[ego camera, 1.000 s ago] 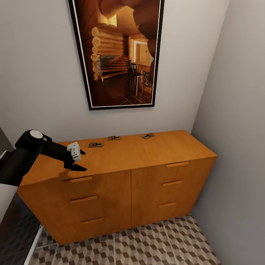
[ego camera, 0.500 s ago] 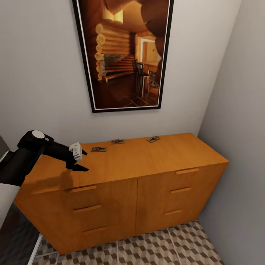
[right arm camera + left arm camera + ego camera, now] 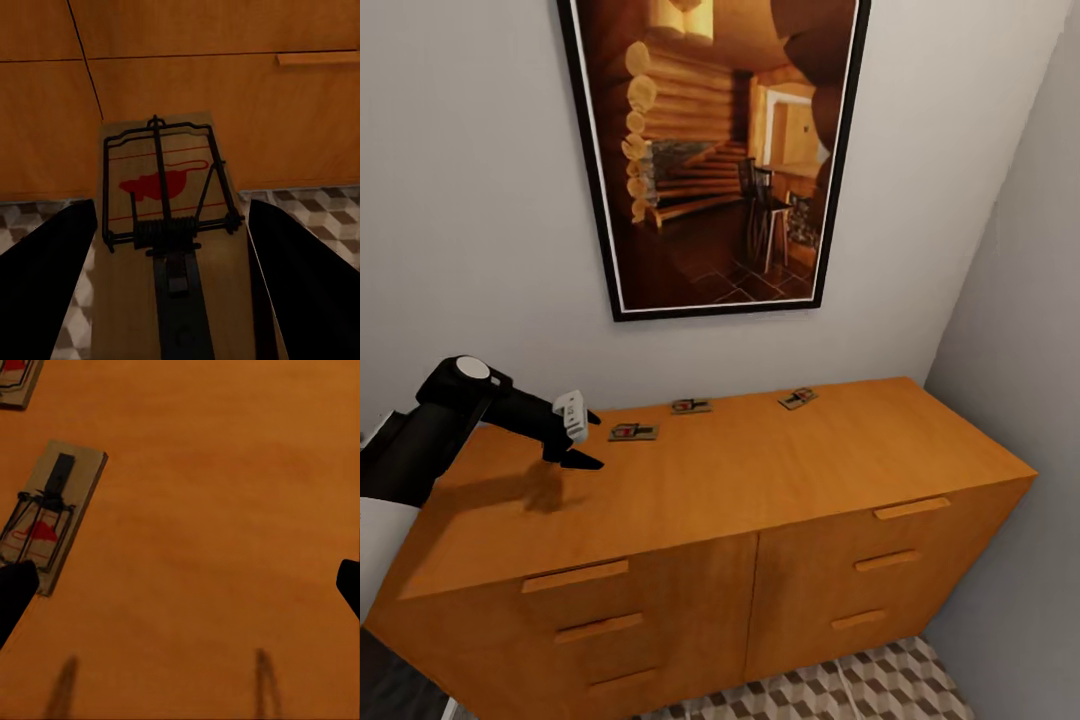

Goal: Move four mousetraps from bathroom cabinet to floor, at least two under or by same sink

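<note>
The cabinet (image 3: 760, 500) stands against a grey wall beneath a framed picture (image 3: 720, 150) of a log-cabin interior, its flat orange-brown top carrying three mousetraps in the head view; the nearest mousetrap (image 3: 633, 432) lies just beside the left claw (image 3: 582, 440), a second mousetrap (image 3: 691, 406) sits a little further back, and a third mousetrap (image 3: 798, 398) lies towards the right along the rear of the top; the left claw hovers over the left part of the cabinet top with its black fingers spread apart and nothing between them, which the left wrist view confirms, the fingertips (image 3: 15, 592) standing wide at either edge with the nearest mousetrap (image 3: 49, 514) lying flat on the wood close to one of them; the right claw (image 3: 176, 247) is clamped on a fourth mousetrap (image 3: 169, 225), its wooden board gripped between the dark fingers, with drawer fronts and a strip of the cube-patterned bathroom floor (image 3: 315, 206) behind it; a corner of that floor (image 3: 880, 680) also shows at the cabinet's foot.
</note>
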`<state>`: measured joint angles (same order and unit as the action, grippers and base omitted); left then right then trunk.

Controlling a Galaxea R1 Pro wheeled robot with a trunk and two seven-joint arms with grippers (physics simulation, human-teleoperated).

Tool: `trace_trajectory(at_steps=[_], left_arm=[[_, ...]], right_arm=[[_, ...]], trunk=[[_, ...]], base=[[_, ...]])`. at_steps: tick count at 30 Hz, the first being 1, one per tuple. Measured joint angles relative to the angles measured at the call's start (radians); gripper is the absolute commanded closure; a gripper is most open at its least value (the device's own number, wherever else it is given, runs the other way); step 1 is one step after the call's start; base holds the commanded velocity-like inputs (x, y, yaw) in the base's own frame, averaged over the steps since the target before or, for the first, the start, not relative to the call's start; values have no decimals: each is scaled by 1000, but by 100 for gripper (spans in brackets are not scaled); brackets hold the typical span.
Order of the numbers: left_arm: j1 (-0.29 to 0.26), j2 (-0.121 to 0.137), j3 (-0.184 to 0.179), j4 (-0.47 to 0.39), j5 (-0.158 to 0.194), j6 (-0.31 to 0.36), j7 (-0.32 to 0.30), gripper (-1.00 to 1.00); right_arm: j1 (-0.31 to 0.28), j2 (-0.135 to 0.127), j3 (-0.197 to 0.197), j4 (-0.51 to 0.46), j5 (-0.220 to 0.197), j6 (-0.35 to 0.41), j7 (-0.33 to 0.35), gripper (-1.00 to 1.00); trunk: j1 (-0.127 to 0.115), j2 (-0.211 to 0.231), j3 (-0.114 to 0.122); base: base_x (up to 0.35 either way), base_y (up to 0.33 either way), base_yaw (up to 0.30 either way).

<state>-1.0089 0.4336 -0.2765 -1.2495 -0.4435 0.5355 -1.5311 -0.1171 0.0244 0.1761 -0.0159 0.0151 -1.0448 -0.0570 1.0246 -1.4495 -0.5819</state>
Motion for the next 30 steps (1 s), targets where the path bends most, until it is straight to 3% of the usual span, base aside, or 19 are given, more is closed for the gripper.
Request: trace_trajectory(at_steps=[30], left_arm=[[0, 0, -12, 14, -4, -1, 5, -100]], right_arm=[[0, 1, 0, 0, 0, 0, 0, 100]], trunk=[[0, 0, 0]], base=[[64, 0, 0]])
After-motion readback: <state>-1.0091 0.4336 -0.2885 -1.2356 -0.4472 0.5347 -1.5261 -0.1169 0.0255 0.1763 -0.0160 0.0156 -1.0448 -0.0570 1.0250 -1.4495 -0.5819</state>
